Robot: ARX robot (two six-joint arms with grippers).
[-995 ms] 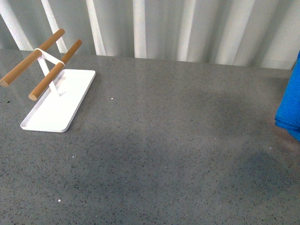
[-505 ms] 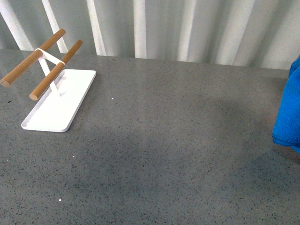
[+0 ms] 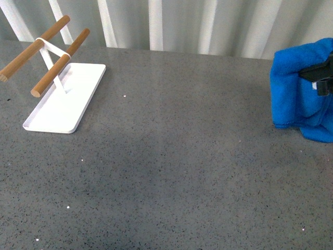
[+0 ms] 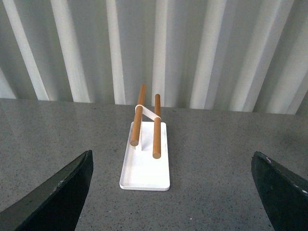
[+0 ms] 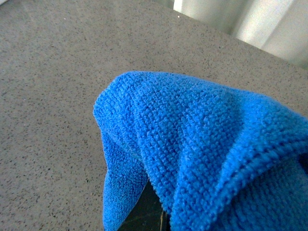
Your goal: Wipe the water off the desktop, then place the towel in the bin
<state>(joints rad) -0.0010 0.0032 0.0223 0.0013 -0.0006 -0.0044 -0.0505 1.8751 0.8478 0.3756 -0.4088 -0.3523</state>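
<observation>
**Right gripper holding the blue towel at the right of the desktop**

The right gripper [image 3: 319, 78] has its jaws buried in the towel [image 3: 294, 94], closed on the cloth; only a bit of black shows through the folds, so the width of the gap cannot be told. The towel hangs bunched from the grip at the far right of the desktop [image 3: 177, 172], its long axis roughly upright, folds running downward and loose lower edges pointing at the grey surface; whether it touches there cannot be told. The left gripper [image 4: 172, 159] is spread wide with nothing between its fingers [image 4: 62, 192]. Well apart, at the far left, a white tray [image 3: 62, 112] carries two wooden rods [image 3: 52, 75].
</observation>
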